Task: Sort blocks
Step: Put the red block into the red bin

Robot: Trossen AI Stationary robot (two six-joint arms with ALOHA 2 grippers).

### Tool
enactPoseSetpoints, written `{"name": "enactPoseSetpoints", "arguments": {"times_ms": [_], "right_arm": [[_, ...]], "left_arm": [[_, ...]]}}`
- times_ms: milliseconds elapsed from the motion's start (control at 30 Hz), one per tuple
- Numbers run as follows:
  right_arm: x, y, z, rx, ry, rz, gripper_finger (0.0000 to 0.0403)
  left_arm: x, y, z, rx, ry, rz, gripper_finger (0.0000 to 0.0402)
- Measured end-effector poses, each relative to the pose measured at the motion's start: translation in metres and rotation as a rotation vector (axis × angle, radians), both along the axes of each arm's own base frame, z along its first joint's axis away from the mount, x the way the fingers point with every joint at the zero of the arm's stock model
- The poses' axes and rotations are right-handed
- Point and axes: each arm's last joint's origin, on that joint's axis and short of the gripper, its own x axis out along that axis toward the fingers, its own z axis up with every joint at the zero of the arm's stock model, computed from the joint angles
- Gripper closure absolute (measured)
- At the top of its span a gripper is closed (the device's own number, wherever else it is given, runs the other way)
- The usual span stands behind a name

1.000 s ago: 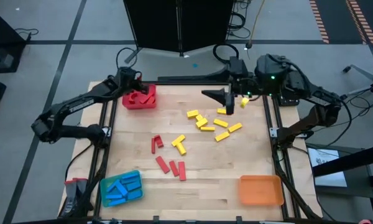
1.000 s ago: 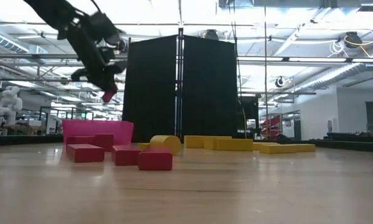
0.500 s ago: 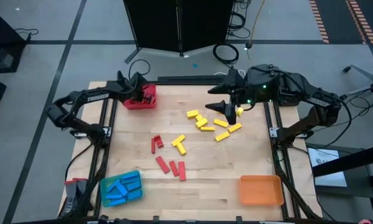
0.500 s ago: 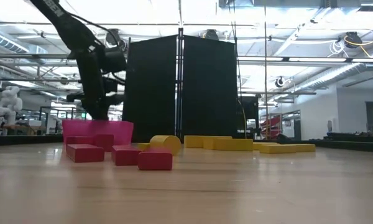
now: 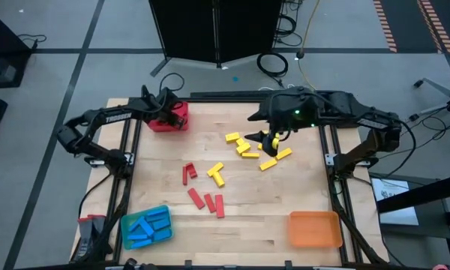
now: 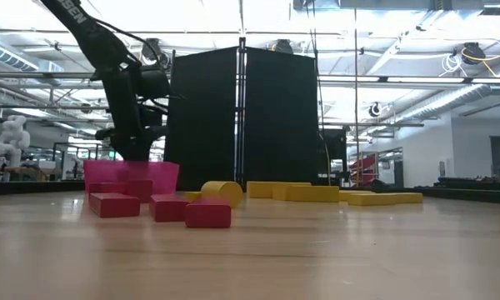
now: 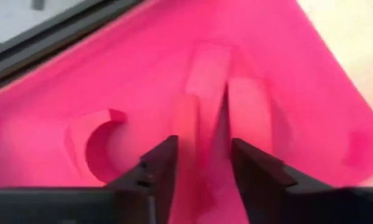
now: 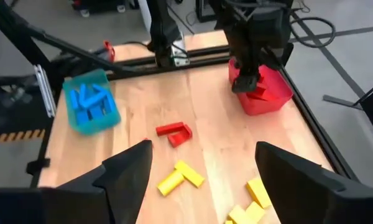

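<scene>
My left gripper (image 7: 204,168) reaches down into the red tray (image 5: 169,120) at the table's far left corner, its fingers a little apart. Red blocks (image 7: 208,87) lie in the tray just beyond the tips, next to a red arched piece (image 7: 96,134). My right gripper (image 8: 202,180) hangs wide open with nothing in it, above the cluster of yellow blocks (image 5: 251,150) at the far right. Several red blocks (image 5: 202,191) and two yellow ones (image 5: 215,174) lie flat mid-table. My left gripper comes from above into the red tray, and the near end of a red block (image 7: 202,146) shows in the gap between its fingers. Whether either finger touches that block I cannot tell.
A blue tray (image 5: 145,226) full of blue blocks stands at the near left corner, and an orange tray (image 5: 313,229) at the near right. A black frame (image 5: 225,96) runs round the table. Bare wood lies between the two near trays.
My left gripper has gone down from above the red tray into it, tipping more steeply, with a red block at its tips. My right gripper has sunk and tipped down toward the yellow blocks, shifting slightly toward the table's near edge.
</scene>
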Motion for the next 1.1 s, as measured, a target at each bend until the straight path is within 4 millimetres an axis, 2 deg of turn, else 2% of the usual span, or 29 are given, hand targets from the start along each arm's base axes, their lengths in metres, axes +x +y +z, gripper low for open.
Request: {"name": "enactPoseSetpoints", "arguments": {"times_ms": [133, 233, 367, 500, 633, 767, 933, 1100], "right_arm": [[0.011, 0.0, -0.008, -0.021, 0.035, 0.018, 0.0113], [0.021, 0.003, -0.015, -0.013, 0.056, 0.082, 0.011], [0.039, 0.011, -0.028, -0.009, 0.084, 0.166, 0.011], [0.069, 0.02, -0.057, 0.039, 0.176, 0.164, 0.011], [0.106, 0.029, -0.105, 0.15, 0.318, 0.08, 0.011], [0.141, 0.042, -0.163, 0.239, 0.464, -0.011, 0.011], [0.172, 0.058, -0.248, 0.368, 0.67, -0.164, 0.011], [0.183, 0.072, -0.317, 0.469, 0.851, -0.26, 0.011]], "left_arm": [[-0.001, -0.003, 0.008, -0.014, -0.036, -0.046, 0.0194], [0.0, -0.006, 0.026, -0.016, -0.124, -0.085, 0.0166], [-0.001, -0.012, 0.063, 0.032, -0.285, -0.147, 0.0156], [-0.009, -0.028, 0.11, 0.106, -0.47, -0.175, 0.0155], [-0.027, -0.052, 0.159, 0.226, -0.641, -0.176, 0.0155], [-0.048, -0.077, 0.191, 0.329, -0.763, -0.195, 0.0155], [-0.072, -0.101, 0.211, 0.418, -0.852, -0.218, 0.0155], [-0.083, -0.111, 0.216, 0.456, -0.878, -0.226, 0.0155]]}}
